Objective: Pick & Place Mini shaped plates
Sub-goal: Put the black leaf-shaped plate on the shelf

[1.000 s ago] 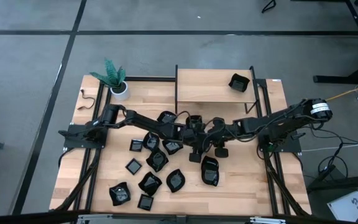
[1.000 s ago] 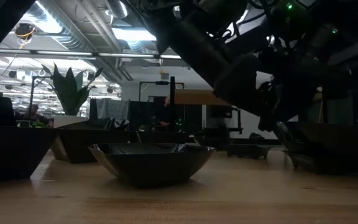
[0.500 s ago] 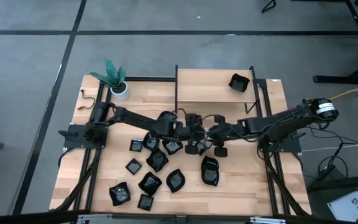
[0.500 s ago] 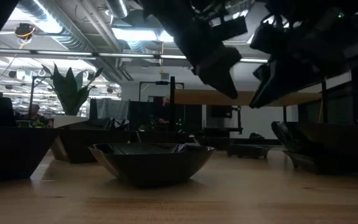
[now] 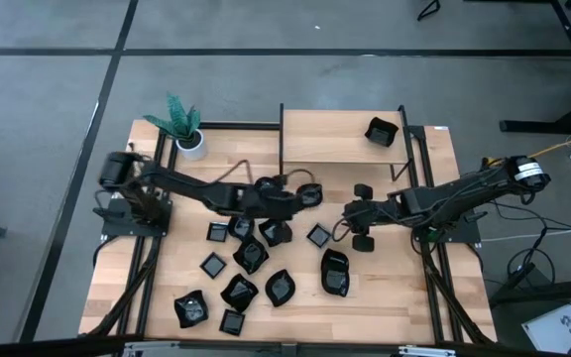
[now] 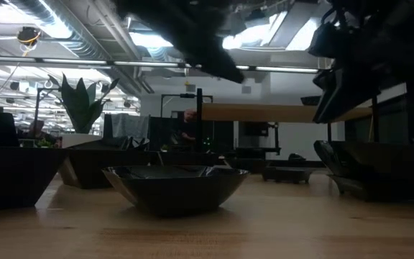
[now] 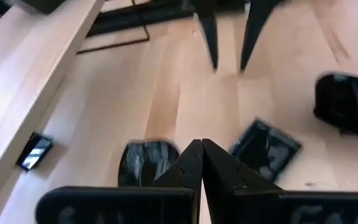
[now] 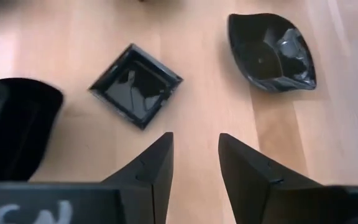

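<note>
Changed since a second back: small glossy black square plate (image 5: pixel 318 235) now in clear view, flat on wooden table (image 5: pixel 404 288), just ahead of right gripper (image 5: pixel 349 211), fingers apart, empty. Left gripper (image 5: pixel 310 194) pulled off toward its own side, fingers together, empty. One black dish (image 5: pixel 381 131) done on raised wooden shelf (image 5: pixel 325 139); about a dozen black plates (image 5: pixel 249 256) left near left gripper.
</note>
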You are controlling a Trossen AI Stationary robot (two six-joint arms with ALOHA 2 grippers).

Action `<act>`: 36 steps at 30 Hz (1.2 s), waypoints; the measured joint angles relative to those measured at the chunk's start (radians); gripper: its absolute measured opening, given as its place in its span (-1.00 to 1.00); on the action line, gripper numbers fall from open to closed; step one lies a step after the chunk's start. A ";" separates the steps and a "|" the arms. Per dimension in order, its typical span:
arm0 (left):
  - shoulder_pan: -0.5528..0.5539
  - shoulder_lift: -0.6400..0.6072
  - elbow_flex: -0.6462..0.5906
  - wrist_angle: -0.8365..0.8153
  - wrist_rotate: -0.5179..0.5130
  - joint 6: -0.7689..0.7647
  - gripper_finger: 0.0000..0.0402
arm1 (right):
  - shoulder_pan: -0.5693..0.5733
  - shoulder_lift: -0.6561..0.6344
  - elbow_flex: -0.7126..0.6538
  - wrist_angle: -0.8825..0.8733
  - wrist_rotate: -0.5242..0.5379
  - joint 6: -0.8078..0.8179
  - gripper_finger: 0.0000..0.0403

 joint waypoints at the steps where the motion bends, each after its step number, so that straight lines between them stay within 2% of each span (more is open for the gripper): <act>1: -0.003 -0.028 -0.033 0.026 0.011 0.000 -0.99 | 0.000 -0.009 -0.004 0.000 -0.018 -0.002 -0.36; 4: -0.014 -0.118 -0.124 0.071 0.053 -0.009 -0.99 | 0.000 -0.041 -0.029 0.009 -0.072 -0.020 -0.36; 15: -0.042 -0.359 -0.350 0.211 0.196 -0.014 -0.98 | 0.004 -0.260 -0.199 0.120 -0.118 0.043 -0.36; 21: -0.046 -0.435 -0.449 0.316 0.254 -0.014 -0.99 | 0.004 -0.380 -0.354 0.328 -0.178 0.060 -0.36; 27: -0.045 -0.538 -0.581 0.467 0.343 -0.014 -0.99 | 0.004 -0.466 -0.480 0.473 -0.178 0.088 -0.36; 36: -0.045 -0.811 -0.789 0.570 0.359 -0.036 -0.99 | 0.004 -0.503 -0.509 0.503 -0.176 0.105 -0.36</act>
